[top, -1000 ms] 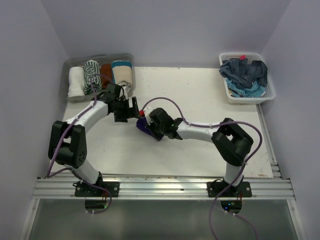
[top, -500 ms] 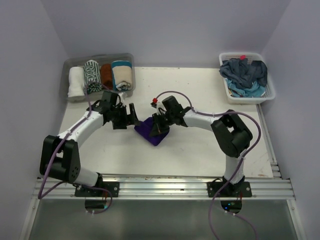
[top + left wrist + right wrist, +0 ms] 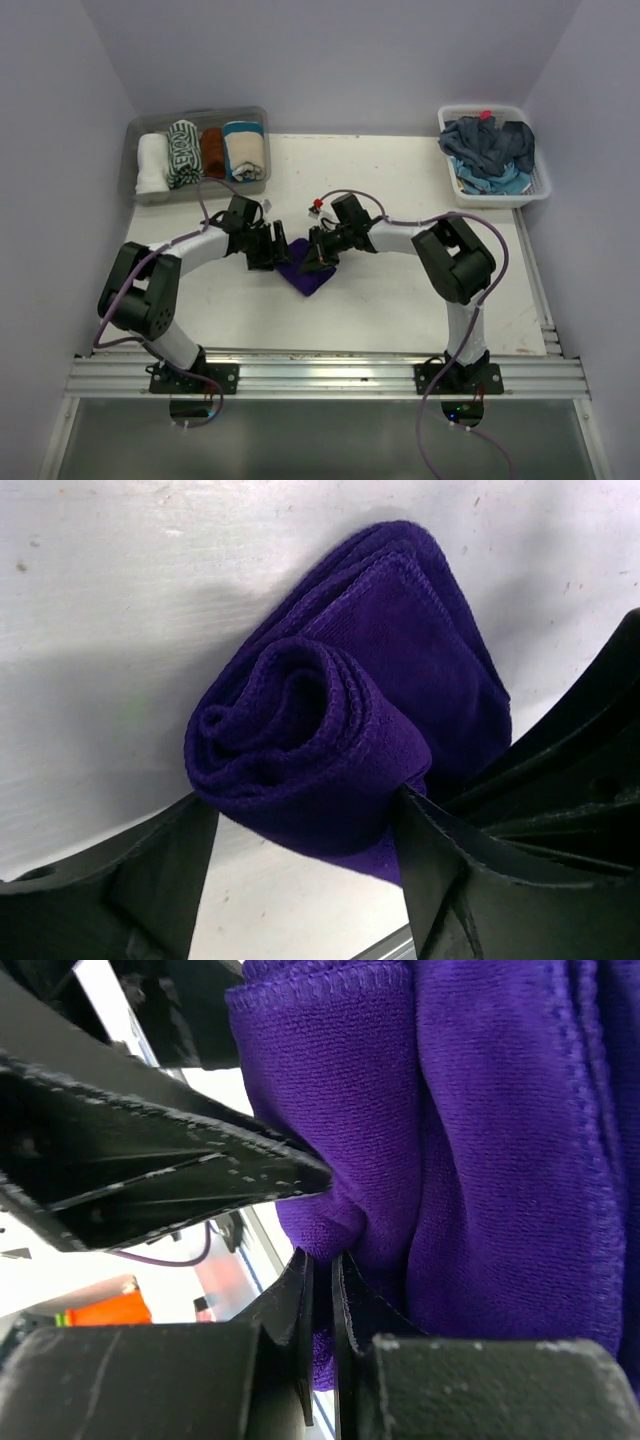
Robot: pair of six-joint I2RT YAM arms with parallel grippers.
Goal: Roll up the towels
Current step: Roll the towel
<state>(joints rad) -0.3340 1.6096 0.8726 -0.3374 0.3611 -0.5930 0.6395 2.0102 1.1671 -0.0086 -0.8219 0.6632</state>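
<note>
We are looking at the purple towel, rolled for most of its length. It is lying on the table, near the clear tub, off the tub's right front corner toward the arm bases. The left wrist view is showing a tight spiral end with a flat tail running out behind it, so the roll is not finished.

The left gripper is straddling the spiral. Both fingers are closing on the sides of the roll, so we are reading it as not yet grasping the purple towel. The right gripper is on the side of the towel away from the tub. It is clenched, pinching a fold of the purple cloth between its tips.

Four rolled towels are sitting side by side inside the tub. The loose towels are piled in the white lattice basket, well apart from the tub at the far right corner of the table.

We are judging the step as the end of rolling. The next move is calling for a firm squeeze on the spiral so it is not springing open. The right gripper then needs to let go of its fold without dragging the tail. After that comes tucking the tail in and lifting the roll into the tub beside the other four.
</note>
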